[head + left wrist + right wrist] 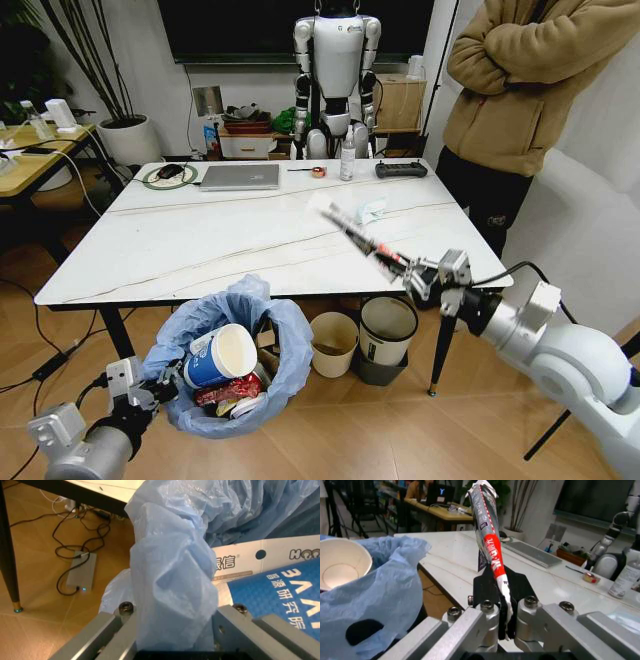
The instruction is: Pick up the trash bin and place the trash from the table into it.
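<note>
Right gripper (398, 266) pinches a thin, stiff wrapper (352, 232) by its end; left gripper (150, 392) clamps the trash bin (230, 358) by its soft, slippery bag

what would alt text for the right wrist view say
The right gripper is shut on a long crumpled wrapper with red and white print, held above the white table. Beside it is the blue-bagged trash bin with a paper cup inside.
</note>
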{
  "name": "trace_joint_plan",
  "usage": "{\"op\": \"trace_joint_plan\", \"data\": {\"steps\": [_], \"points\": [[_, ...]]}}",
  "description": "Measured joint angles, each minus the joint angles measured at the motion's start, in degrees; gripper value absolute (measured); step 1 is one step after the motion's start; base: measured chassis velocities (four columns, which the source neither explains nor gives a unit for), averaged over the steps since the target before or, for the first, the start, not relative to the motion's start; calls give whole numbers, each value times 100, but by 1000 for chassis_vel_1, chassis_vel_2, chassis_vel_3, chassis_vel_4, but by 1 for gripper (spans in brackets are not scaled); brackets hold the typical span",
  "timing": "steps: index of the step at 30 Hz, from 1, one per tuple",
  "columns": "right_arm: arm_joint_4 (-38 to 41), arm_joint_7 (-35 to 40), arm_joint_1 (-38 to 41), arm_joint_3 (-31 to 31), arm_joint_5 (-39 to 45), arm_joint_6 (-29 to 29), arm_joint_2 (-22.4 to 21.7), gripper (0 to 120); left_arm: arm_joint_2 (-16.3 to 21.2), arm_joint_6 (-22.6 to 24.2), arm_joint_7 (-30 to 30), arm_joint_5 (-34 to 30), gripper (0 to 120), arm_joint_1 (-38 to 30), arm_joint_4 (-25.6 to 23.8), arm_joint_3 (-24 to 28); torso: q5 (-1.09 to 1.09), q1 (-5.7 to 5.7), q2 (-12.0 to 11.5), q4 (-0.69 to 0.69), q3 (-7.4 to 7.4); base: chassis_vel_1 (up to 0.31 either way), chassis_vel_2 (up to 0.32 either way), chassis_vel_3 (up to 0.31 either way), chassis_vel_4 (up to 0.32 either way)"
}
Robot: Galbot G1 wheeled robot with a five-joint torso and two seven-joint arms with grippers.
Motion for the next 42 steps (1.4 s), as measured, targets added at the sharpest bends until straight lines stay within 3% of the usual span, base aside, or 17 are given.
{"op": "trace_joint_plan", "data": {"steps": [9,13,21,33,42], "points": [[119,-302,-92,95,-495,35,-273,0,-9,1,-2,-2,0,5,-8,-34,1,0,0,1,0,0,0,0,0],[199,-603,-102,352,-736,233,-857,0,2,1,-29,-34,0,23,4,-106,0,0,0,1,0,0,0,0,0],[161,-1238,74,504,-920,652,-1549,0,66,4,-99,-109,0,0,7,-209,0,0,0,1,0,0,0,0,0],[110,-1728,400,64,-1218,1069,-1645,0,165,53,-147,-156,0,-125,51,-178,0,0,0,2,0,0,0,0,0],[5,-1768,731,-327,-1255,1151,-1448,0,200,93,-207,-199,0,-196,76,-121,0,0,0,1,0,0,0,0,0]]}}
